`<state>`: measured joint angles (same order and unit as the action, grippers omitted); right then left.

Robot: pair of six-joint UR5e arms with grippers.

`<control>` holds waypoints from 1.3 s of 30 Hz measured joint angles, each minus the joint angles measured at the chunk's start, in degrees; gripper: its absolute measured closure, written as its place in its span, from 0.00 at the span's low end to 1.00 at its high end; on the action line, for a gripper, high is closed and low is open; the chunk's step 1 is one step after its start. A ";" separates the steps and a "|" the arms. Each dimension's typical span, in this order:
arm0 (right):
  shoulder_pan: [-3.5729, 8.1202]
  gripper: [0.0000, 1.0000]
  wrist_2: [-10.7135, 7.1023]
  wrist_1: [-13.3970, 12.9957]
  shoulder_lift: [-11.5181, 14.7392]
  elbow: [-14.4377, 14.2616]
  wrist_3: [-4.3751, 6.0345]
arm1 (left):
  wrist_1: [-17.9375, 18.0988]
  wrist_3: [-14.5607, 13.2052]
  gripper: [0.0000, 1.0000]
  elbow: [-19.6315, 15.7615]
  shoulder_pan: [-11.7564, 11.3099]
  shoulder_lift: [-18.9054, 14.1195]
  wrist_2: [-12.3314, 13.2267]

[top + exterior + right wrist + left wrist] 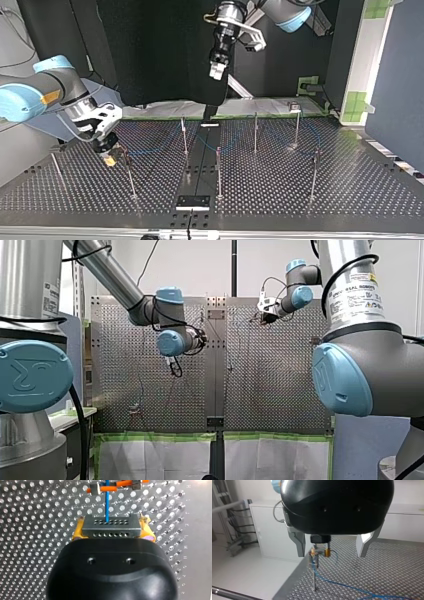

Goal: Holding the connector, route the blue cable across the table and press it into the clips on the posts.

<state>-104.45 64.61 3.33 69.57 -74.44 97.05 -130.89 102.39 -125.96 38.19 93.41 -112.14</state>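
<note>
My right gripper hangs low over the table at the top view's left. In the right wrist view its yellow pads are shut on the grey connector. The blue cable runs straight from the connector into a clip with orange parts. Across the table the cable trails past several thin posts. My left gripper hangs high above the table's middle. Its metal fingers stand wide open and empty, above a clip post.
More posts stand at the top view's right and one at its far left. A black plate lies at the near edge. White sheets edged with green tape hang along the table's edge in the front view.
</note>
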 joint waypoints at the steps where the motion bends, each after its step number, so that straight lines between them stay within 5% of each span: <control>1: 0.00 1.00 0.00 0.00 -0.01 -0.01 0.00 | 0.00 0.00 0.00 -0.46 -0.07 0.01 0.00; 15: -0.09 1.00 0.35 0.00 -0.16 0.00 -0.03 | 0.81 -0.06 0.00 -8.07 -1.39 0.02 -0.52; 27: 0.74 1.00 4.22 0.00 -0.14 0.02 -0.82 | 1.37 -0.08 0.00 -13.99 -2.17 0.00 -0.49; 39: 0.27 1.00 4.31 0.09 -0.16 0.02 -0.88 | 1.85 -0.09 0.00 -15.94 -2.29 -0.04 -0.48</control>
<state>-104.18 68.92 3.42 69.41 -74.42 96.17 -129.05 102.30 -141.91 35.89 93.38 -112.63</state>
